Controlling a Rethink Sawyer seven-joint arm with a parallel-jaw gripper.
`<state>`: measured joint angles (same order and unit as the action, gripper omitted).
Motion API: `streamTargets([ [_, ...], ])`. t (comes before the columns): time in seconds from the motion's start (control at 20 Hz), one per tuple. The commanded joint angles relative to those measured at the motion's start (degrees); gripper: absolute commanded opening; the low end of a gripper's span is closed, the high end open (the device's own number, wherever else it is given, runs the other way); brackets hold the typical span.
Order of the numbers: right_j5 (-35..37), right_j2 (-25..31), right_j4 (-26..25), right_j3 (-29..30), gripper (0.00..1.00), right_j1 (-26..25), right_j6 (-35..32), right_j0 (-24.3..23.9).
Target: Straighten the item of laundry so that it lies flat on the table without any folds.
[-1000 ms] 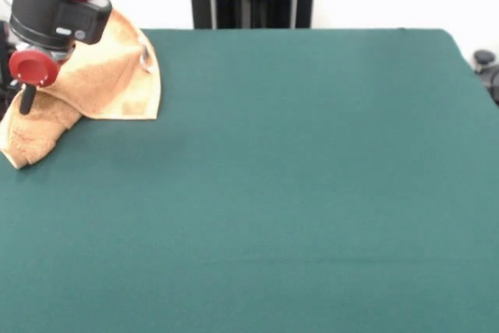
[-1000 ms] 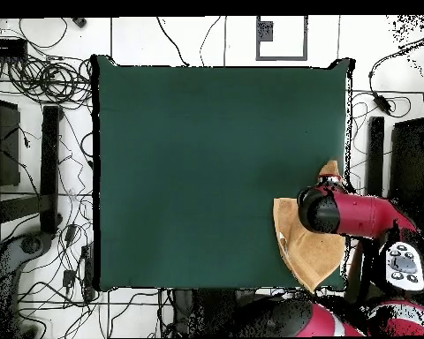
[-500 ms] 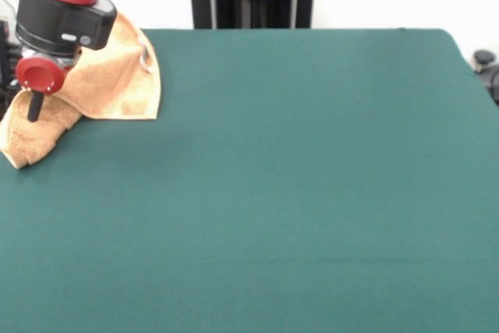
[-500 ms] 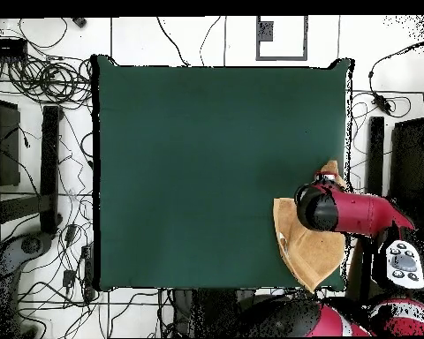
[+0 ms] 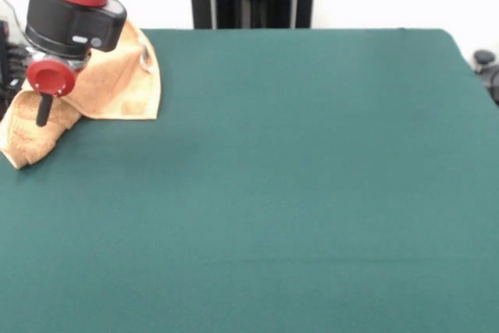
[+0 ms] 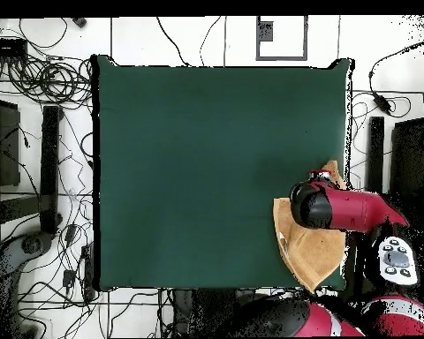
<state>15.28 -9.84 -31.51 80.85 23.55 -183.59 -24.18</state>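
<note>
I see the towel (image 5: 117, 83) bunched at a corner of the green bench (image 5: 296, 177), one end rolled up. My gripper (image 5: 44, 111) hangs over it; I cannot tell whether it is open or closed. Overhead, the arm (image 6: 339, 210) covers the towel's middle

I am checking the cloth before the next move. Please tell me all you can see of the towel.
The towel is a small tan-orange terry cloth, folded and rumpled, not flat. It lies at a corner of the green table; the overhead view shows its outer side at the table's edge. One end is bunched into a thick roll, and the arm stands over its middle.
</note>
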Motion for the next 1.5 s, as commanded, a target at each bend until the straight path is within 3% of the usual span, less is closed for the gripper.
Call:
streamTargets([
  [0.05, 6.3, 6.2, -0.7, 3.6, 1.0, -2.2, 9.0, 2.1],
  [0.9, 7.5, 10.4, 1.2, 5.7, 1.0, -1.0, 10.3, -1.1],
  [1.05, 10.5, 7.3, 0.5, 4.0, 1.0, -0.7, 9.9, 2.0],
  [1.25, 17.4, 7.8, 3.3, 4.1, 1.0, 1.3, 10.4, 1.8],
  [1.5, 30.2, 7.1, 7.7, 4.4, 1.0, 3.9, 9.3, 3.4],
])
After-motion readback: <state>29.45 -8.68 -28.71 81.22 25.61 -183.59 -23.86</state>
